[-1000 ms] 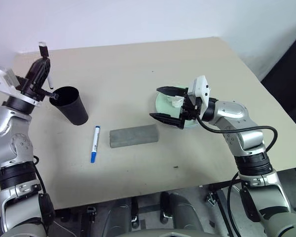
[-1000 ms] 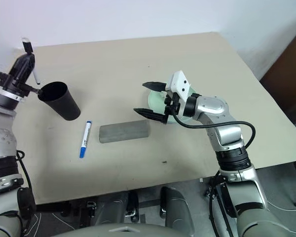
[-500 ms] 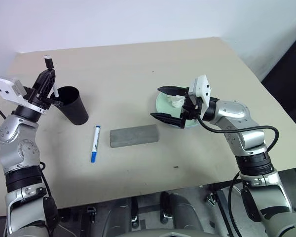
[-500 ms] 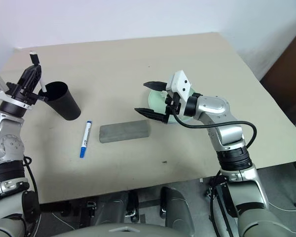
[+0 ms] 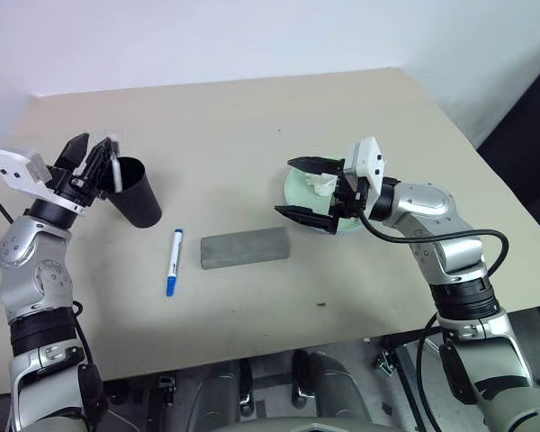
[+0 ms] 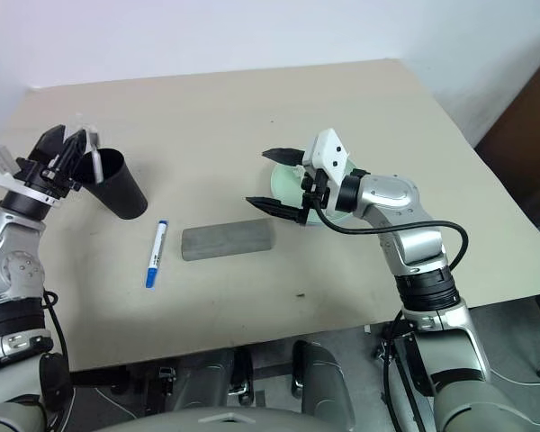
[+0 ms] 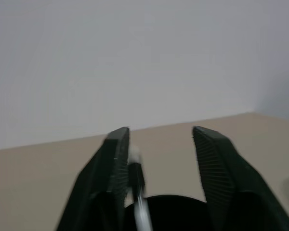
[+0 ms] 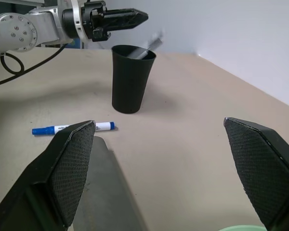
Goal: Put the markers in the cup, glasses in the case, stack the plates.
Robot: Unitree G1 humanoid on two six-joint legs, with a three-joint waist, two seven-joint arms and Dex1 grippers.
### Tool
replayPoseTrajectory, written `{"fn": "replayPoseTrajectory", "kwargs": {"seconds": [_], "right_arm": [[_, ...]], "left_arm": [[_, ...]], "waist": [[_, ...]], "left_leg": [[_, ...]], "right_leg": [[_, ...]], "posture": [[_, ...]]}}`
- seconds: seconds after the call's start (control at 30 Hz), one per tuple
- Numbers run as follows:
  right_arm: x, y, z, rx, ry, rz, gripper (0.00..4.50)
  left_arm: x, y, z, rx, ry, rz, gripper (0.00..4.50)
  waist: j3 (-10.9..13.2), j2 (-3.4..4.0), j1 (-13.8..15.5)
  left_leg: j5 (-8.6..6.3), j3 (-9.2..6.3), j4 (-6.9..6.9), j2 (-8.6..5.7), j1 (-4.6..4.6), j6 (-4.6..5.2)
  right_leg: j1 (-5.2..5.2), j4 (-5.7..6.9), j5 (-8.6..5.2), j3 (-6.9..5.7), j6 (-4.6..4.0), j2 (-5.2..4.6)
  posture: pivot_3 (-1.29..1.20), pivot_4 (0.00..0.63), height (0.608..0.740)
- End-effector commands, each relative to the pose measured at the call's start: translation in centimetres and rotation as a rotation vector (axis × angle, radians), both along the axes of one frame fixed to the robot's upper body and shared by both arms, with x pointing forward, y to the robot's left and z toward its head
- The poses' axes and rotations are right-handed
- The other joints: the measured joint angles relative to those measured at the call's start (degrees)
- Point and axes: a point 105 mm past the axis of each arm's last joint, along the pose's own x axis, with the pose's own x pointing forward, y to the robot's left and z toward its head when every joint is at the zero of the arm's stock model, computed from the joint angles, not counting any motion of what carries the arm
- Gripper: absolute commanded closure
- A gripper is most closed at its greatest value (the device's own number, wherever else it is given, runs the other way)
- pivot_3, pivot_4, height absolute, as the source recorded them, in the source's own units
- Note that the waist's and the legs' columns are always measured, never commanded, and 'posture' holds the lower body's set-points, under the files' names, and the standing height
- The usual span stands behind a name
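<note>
The black cup point(image 5: 133, 193) stands at the table's left. My left gripper point(image 5: 92, 144) hovers open just above its rim. The black-capped marker point(image 5: 115, 167) leans inside the cup, its top poking out beside one finger point(image 7: 116, 159), and nothing grips it. The blue-capped marker point(image 5: 173, 261) lies flat on the table in front of the cup. Right of it sits the grey case point(image 5: 244, 247), its lid down. Level and open, my right gripper point(image 5: 283, 187) hangs over the left edge of a mint green plate point(image 5: 296, 185). The glasses are hidden.
A crumpled white tissue point(image 5: 322, 184) lies on the plate, partly behind my right gripper. The beige table point(image 5: 252, 117) runs bare toward the far wall. Its front edge is close below the case.
My left gripper came down to the cup's rim and opened. The black-capped marker, held above the cup before, now rests in the cup. The right arm has not moved.
</note>
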Motion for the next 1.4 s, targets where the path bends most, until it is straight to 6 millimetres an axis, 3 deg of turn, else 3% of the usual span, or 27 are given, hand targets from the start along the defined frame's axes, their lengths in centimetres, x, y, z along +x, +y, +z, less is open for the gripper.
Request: {"fn": "replayPoseTrajectory", "kwargs": {"seconds": [0.03, 0.13, 0.5, 0.67, 0.83, 1.0, 1.23, 1.33, 1.4], "right_arm": [[-0.1, 0.0, 1.5, 0.014, -0.069, 0.003, 0.00], [-0.1, 0.1, 1.5, 0.017, -0.071, 0.006, 0.00], [0.0, 0.3, 1.5, 0.026, -0.068, 0.021, 0.00], [0.3, 0.4, 1.5, 0.053, -0.051, 0.030, 0.00], [0.8, 0.6, 1.5, 0.048, -0.039, 0.054, 0.00], [1.4, 0.9, 1.5, 0.038, -0.039, 0.071, 0.00], [2.0, 1.0, 1.2, 0.029, -0.036, 0.083, 0.00], [2.1, 1.0, 1.2, 0.024, -0.035, 0.086, 0.00], [2.1, 1.1, 1.2, 0.022, -0.035, 0.090, 0.00]], "left_arm": [[-0.5, 0.1, 1.1, 0.007, -0.039, 0.000, 1.00], [-0.6, 0.0, 1.2, 0.006, -0.044, -0.005, 0.03], [-1.7, -0.2, 2.1, 0.023, -0.014, -0.021, 0.03], [-2.6, 0.3, 3.7, 0.027, -0.022, 0.043, 0.03], [-3.7, -0.6, 4.8, 0.053, 0.016, 0.056, 0.03], [-6.1, -2.6, 5.4, 0.078, 0.046, -0.039, 0.03], [-10.0, -5.0, 4.2, 0.107, 0.190, -0.160, 0.03], [-10.9, -5.3, 3.0, 0.134, 0.276, -0.134, 0.03], [-11.7, -6.3, 1.9, 0.103, 0.361, -0.214, 0.03]], "waist": [[0.00, 0.00, 0.01], [0.00, 0.00, 0.00], [0.01, 0.00, -0.03], [0.01, 0.01, -0.06], [0.03, 0.02, -0.05], [0.05, 0.03, -0.09], [0.08, 0.08, -0.19], [0.10, 0.11, -0.12], [0.11, 0.13, -0.12]], "left_leg": [[0.00, 0.00, 0.00, 0.00, 0.00, 0.00], [0.00, 0.00, 0.00, 0.00, 0.00, 0.00], [0.00, 0.00, 0.00, 0.02, -0.01, 0.00], [-0.01, 0.00, -0.01, 0.07, -0.01, -0.01], [-0.01, 0.00, -0.01, 0.07, -0.04, -0.01], [-0.02, 0.00, -0.02, 0.07, -0.03, -0.02], [-0.02, 0.01, -0.10, 0.09, -0.06, -0.03], [-0.02, 0.00, -0.10, 0.10, -0.06, -0.03], [-0.02, 0.00, -0.10, 0.10, -0.07, -0.04]], "right_leg": [[0.00, 0.00, 0.00, 0.00, 0.00, 0.00], [0.00, 0.00, 0.00, 0.00, 0.00, 0.00], [-0.01, -0.01, -0.01, 0.00, -0.01, 0.00], [-0.01, -0.03, -0.01, 0.00, -0.02, 0.03], [-0.02, -0.06, -0.02, 0.00, -0.03, 0.03], [-0.03, -0.08, -0.07, 0.00, -0.11, 0.03], [-0.12, -0.11, -0.13, 0.01, -0.21, 0.05], [-0.13, -0.15, -0.14, 0.01, -0.23, 0.04], [-0.12, -0.18, -0.14, 0.02, -0.24, 0.04]], "posture": [[0.00, 0.150, 0.740], [0.00, 0.150, 0.740], [0.00, 0.150, 0.740], [0.00, 0.150, 0.740], [0.00, 0.150, 0.740], [0.00, 0.150, 0.740], [0.00, 0.150, 0.740], [0.00, 0.150, 0.740], [0.00, 0.150, 0.740]]}}
